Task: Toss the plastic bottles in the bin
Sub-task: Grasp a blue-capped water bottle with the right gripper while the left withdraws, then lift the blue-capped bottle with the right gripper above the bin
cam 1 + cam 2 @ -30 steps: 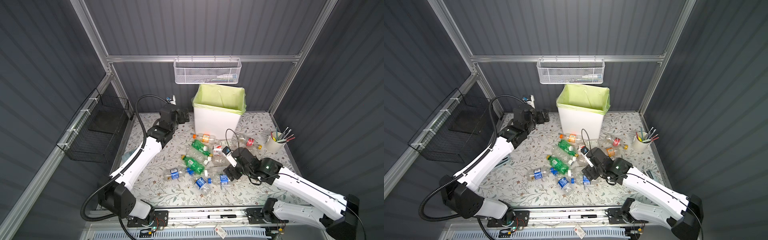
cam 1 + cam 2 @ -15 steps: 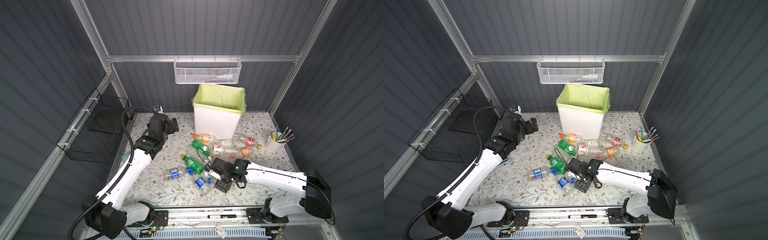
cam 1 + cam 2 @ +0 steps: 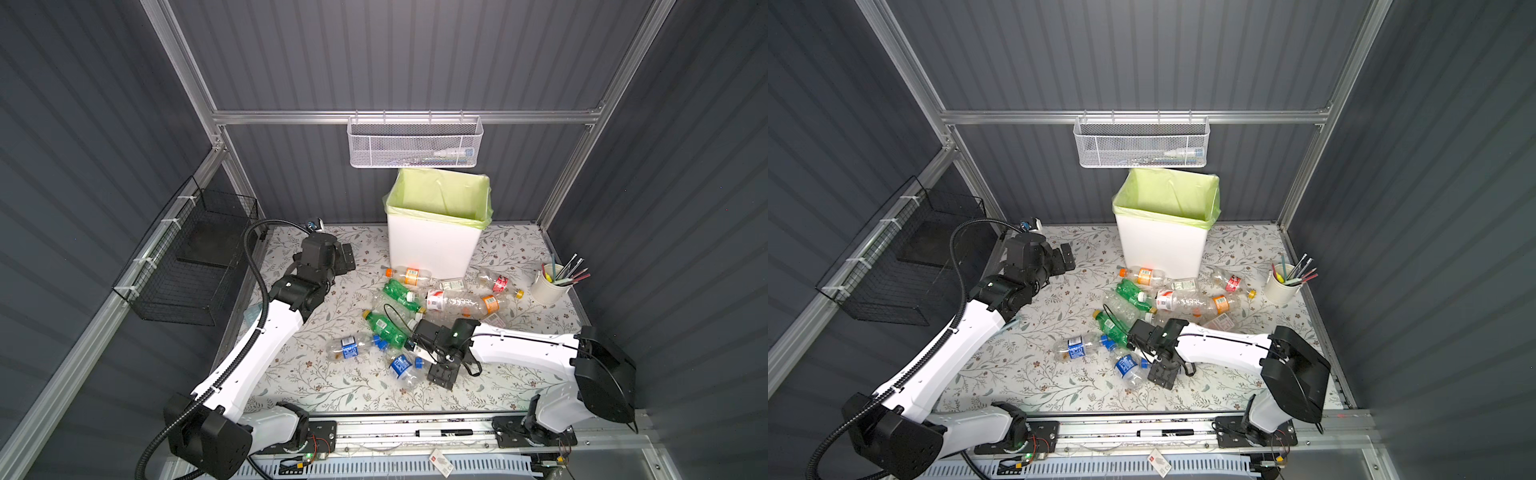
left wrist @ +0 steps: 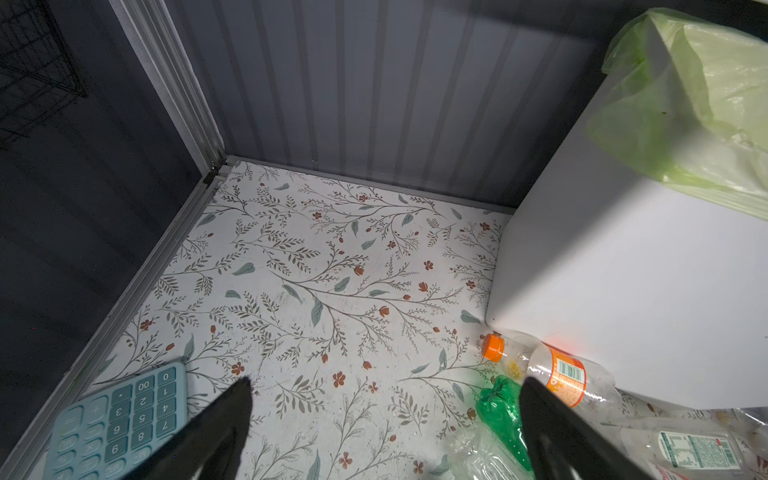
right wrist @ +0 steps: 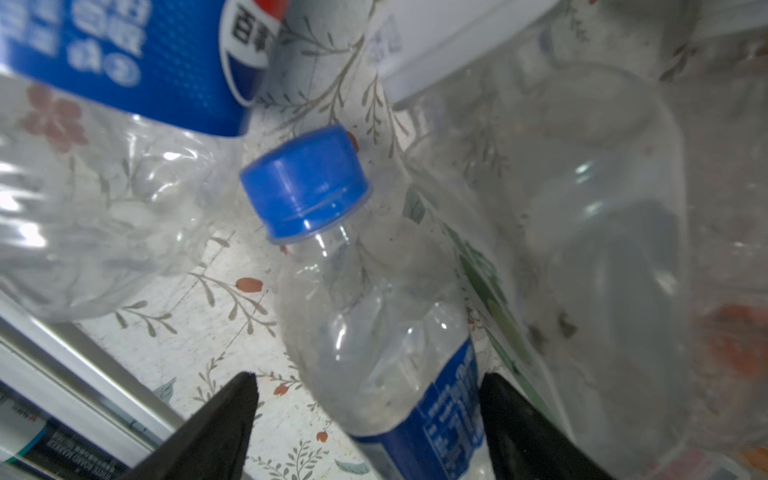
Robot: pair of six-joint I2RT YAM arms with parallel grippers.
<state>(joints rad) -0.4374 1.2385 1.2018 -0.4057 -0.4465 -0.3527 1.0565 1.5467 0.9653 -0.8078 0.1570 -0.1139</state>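
- The right arm has swung out of the middle of the heap toward the front rail (image 3: 415,419) and dropped low. The right gripper (image 5: 368,384) now sits down over a clear bottle (image 5: 374,316) with a blue cap and a blue label.
- Its jaws have narrowed a little but are not pinching yet. They stand spread with the clear bottle between them.
- I judge that the reach is done and the closing squeeze is what remains. Nothing is lifted.
- The left arm has drawn back from the side of the bin (image 3: 432,249) toward its own base. The left gripper (image 4: 384,386) is spread wide and empty, over bare table (image 4: 332,270), with a calculator (image 4: 116,419) just beside one finger.
- The clear bottle lies flat on the table, cap pointing away from the wrist and label end nearest the palm.
- In the right wrist view one finger (image 5: 511,415) is right against its side, and the other finger (image 5: 224,415) stands off with a strip of table showing.
- A second blue-labelled bottle (image 3: 400,365) lies just beside it, outside the jaws.
- In a top view the right gripper (image 3: 442,374) is near the front of the table, well apart from the bin at the back. The other bottles (image 3: 457,301) lie scattered between them.
- Whether any bottle is already in the bin cannot be told from here.
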